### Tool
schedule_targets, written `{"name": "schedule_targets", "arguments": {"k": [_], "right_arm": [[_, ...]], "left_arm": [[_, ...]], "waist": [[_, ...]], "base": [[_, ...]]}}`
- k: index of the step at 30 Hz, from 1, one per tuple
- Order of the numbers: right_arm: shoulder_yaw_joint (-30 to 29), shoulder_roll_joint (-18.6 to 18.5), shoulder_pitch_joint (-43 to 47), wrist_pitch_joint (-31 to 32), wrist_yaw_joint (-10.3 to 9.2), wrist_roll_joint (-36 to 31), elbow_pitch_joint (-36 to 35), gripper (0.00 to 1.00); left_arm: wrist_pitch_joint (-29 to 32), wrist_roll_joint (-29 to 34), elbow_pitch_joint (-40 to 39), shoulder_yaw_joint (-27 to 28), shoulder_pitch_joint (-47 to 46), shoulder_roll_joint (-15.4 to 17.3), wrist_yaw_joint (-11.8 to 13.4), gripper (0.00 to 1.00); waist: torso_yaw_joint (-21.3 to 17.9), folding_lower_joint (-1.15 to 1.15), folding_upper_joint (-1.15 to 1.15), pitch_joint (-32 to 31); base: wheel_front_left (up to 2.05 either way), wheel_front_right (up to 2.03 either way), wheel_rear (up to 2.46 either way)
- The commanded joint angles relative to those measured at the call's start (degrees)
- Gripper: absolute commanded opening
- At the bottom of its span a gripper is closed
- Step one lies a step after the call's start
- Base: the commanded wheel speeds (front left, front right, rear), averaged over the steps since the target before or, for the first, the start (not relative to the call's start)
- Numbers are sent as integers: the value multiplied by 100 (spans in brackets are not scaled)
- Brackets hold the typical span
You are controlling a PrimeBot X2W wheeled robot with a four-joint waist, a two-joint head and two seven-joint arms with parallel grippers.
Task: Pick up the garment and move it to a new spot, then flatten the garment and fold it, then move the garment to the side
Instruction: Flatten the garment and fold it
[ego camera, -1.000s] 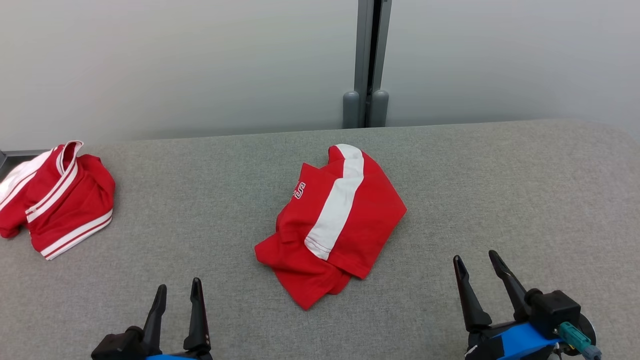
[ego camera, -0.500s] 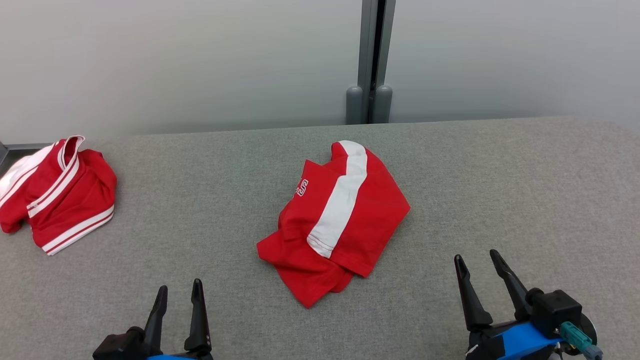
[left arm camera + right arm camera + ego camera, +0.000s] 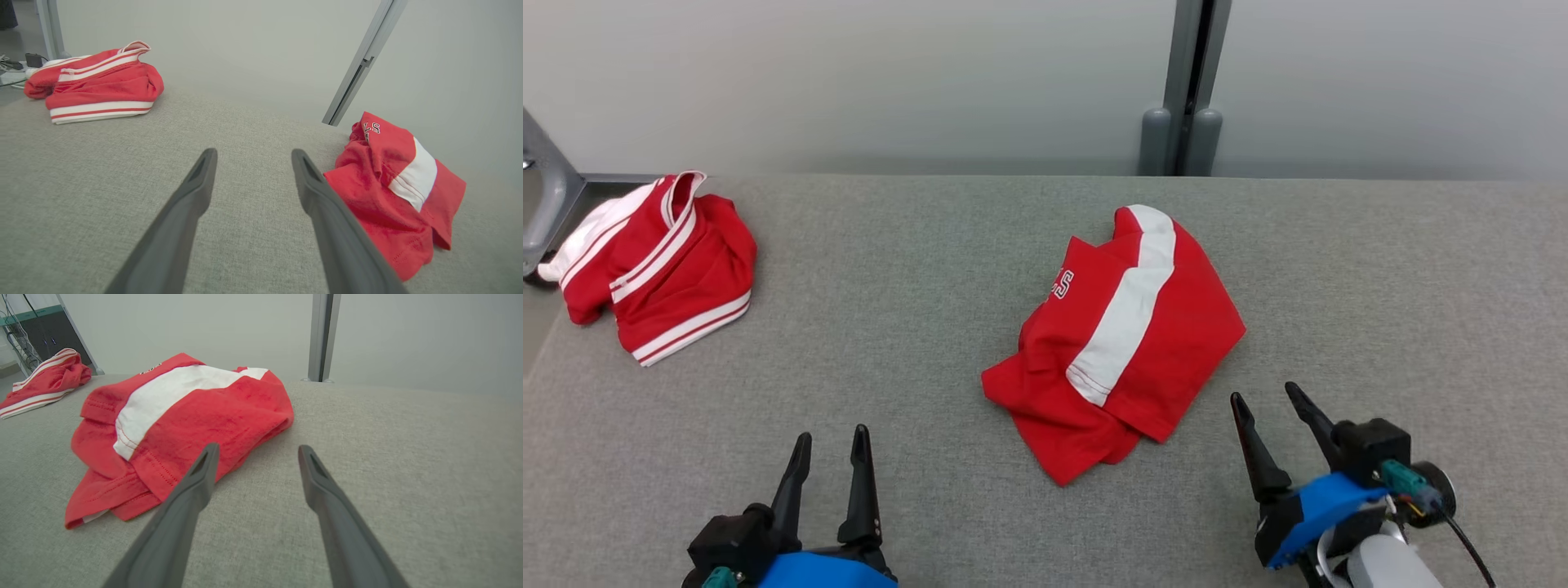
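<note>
Two red garments lie on a grey padded table [image 3: 915, 269]. At its far left corner sits a striped garment [image 3: 658, 261], red with white bands, bunched up. Near the front edge, the left gripper [image 3: 832, 433] hovers with its two dark fingers spread apart, holding nothing. In the middle of the table lies the crumpled garment [image 3: 1176, 327], red with one wide white stripe, partly doubled over. Near its front right edge, the right gripper [image 3: 1266, 392] hangs with fingers spread, empty.
</note>
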Motion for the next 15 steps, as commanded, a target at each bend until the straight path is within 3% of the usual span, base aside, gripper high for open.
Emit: {"name": "schedule_targets", "arguments": {"k": [1,9,15], "right_arm": [[-11,-17,-270,14,1,51,260,100],[-644,-16,-1737,273,1,-435,1657,100],[-1087,-16,-2470,1079,1,-885,2578,100]], "left_arm": [[-27,45,-40,-32,-124,1,-26,100],[-27,31,-148,-88,-293,-29,-8,100],[-27,-15,-139,-162,-372,-48,-5,100]], "waist": [[166,0,0,160],[563,0,0,582],[757,0,0,768]], "base": [[0,0,0],[0,0,0],[0,0,0]]}}
